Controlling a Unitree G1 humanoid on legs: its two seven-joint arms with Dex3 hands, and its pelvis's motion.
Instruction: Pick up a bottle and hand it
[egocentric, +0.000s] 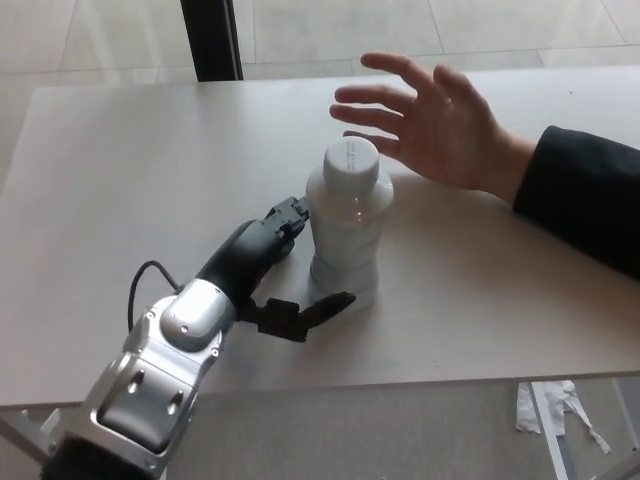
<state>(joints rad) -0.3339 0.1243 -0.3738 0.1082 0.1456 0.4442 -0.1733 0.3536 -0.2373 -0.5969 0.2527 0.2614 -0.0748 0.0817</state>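
Your left hand (268, 272) reaches in from the lower left and is open beside the lower half of the white bottle (346, 228): the thumb (318, 308) curls across the near side at the bottle's base, and the two fingers (289, 214) reach its left side and pass behind it, but you have not yet clasped it. The bottle stands upright on the pale bench (120, 180), near the middle and towards the front edge, with its white cap on. Just beyond the cap, a person's hand (435, 125) hovers open above the bench, palm facing the bottle, fingers spread, a dark sleeve (585, 200) running off to the right. Your right hand does not show.
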